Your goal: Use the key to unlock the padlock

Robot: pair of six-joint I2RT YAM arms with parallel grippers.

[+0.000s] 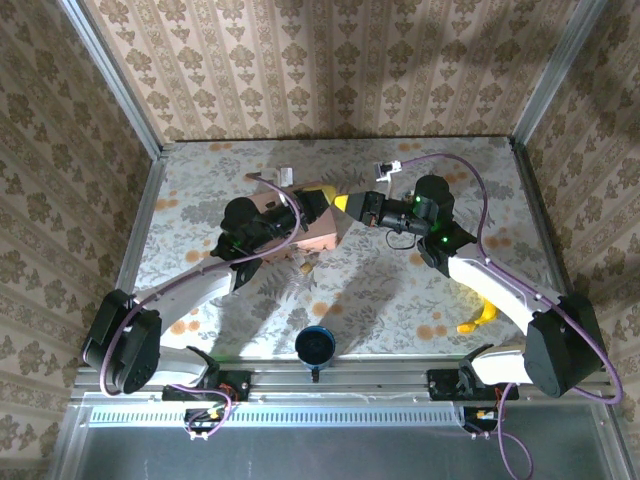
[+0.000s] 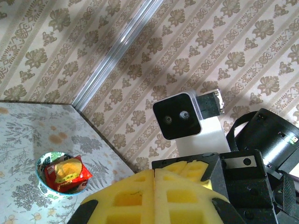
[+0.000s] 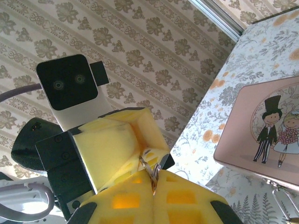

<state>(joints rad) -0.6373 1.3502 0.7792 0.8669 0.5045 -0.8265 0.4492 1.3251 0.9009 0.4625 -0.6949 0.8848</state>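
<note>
A table (image 1: 400, 300) under a flowered cloth is being closed in by patterned wallpaper on three sides. Over its middle the two arms are being held out towards each other, tip to tip, well above the level of a pink box (image 1: 322, 232). The box is being seen lying flat on the cloth. In the right wrist view a cartoon bride and groom are being shown on its lid.

The left gripper (image 1: 322, 195) is being held pressed together. In the left wrist view its yellow pads (image 2: 131, 196) are being seen flush against each other, and whether anything is being caught at their tips cannot be told. The right gripper (image 3: 153, 182) is being held closed as well, and a small silvery key (image 3: 150, 167) on a wire ring is being pinched between its fingertips. The left gripper's tip is being seen at that ring, touching it or just beside it; which of the two cannot be told.

A yellow banana-shaped toy (image 1: 480, 318) is being partly hidden by the right arm, near that arm's base. A small bowl (image 2: 46, 189) with a red snack packet (image 2: 70, 172) in it is being seen on the cloth in the left wrist view.

The padlock (image 1: 300, 262), tiny and brass-brown with pale bits, is being seen lying on the cloth just beside the near edge of the pink box, apart from both grippers.
</note>
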